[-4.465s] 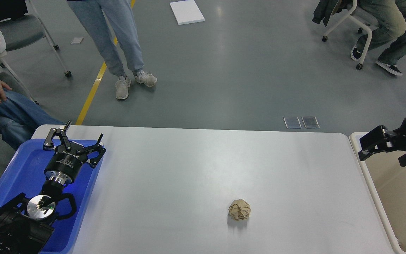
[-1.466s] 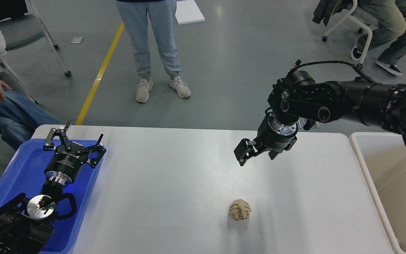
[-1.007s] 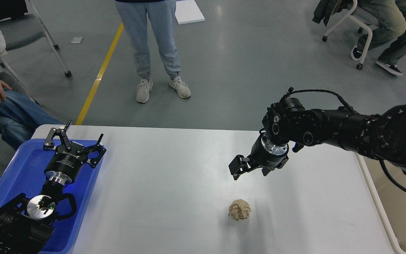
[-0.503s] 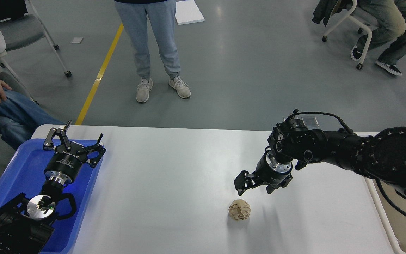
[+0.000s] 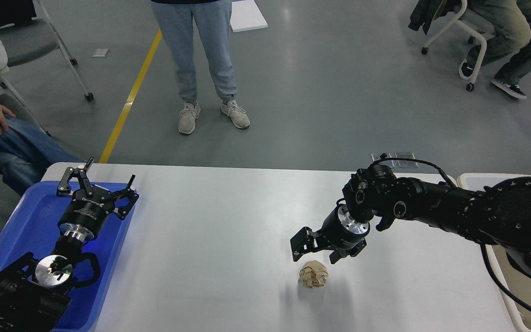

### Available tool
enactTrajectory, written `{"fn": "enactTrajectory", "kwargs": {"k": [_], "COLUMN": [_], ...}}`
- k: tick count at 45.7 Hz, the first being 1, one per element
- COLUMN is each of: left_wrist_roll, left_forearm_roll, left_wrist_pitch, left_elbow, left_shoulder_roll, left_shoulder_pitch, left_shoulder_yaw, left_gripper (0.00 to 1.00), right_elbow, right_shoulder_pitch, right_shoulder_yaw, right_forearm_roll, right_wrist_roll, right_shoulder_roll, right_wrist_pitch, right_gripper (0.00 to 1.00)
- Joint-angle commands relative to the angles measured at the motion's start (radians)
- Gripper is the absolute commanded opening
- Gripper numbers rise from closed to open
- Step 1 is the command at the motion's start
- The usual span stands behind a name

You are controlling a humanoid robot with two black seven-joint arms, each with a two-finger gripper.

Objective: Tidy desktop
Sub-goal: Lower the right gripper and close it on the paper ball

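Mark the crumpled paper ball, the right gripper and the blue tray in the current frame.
crumpled paper ball point(image 5: 313, 274), head view, middle of the wad.
right gripper point(image 5: 317, 251), head view, midway between its open fingertips, just above the ball.
blue tray point(image 5: 26, 221), head view, bare floor of the tray left of the left arm.

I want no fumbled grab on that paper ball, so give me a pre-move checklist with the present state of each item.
1. Right pincer open: ok, fingers spread.
2. Right pincer lined up over the crumpled paper ball: cannot tell, one view only.
3. Ball untouched, resting on the desktop: ok.
4. Space around the ball free of other items: ok.
5. Left pincer out of the way, over the blue tray: ok.
6. Cream bin reachable at right: ok, though mostly hidden by the arm.
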Motion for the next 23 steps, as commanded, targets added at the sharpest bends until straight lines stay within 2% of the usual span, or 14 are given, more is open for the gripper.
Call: {"fn": "enactTrajectory", "kwargs": {"k": [1,16,23], "left_wrist_roll": [0.000,0.000,0.000], "left_forearm_roll": [0.000,0.000,0.000], "left_wrist_pitch": [0.000,0.000,0.000], "left_elbow": [0.000,0.000,0.000], "left_shoulder_roll": [0.000,0.000,0.000], "left_shoulder_pitch": [0.000,0.000,0.000], "left_shoulder_yaw": [0.000,0.000,-0.001], "left_gripper": [1.00,1.00,1.00], "right_elbow": [-0.009,-0.034,-0.044], "right_shoulder_pitch": [-0.038,-0.084,-0.103], "right_shoulder_yaw": [0.032,0.030,0.030], "right_forearm_roll": [-0.014,-0.024,-0.058], "right_wrist_roll": [0.001,0.021,0.021], "right_shoulder_roll": [0.000,0.000,0.000], "right_wrist_pitch": [0.000,-0.003,-0.050], "right_gripper": [1.00,1.00,1.00]}}
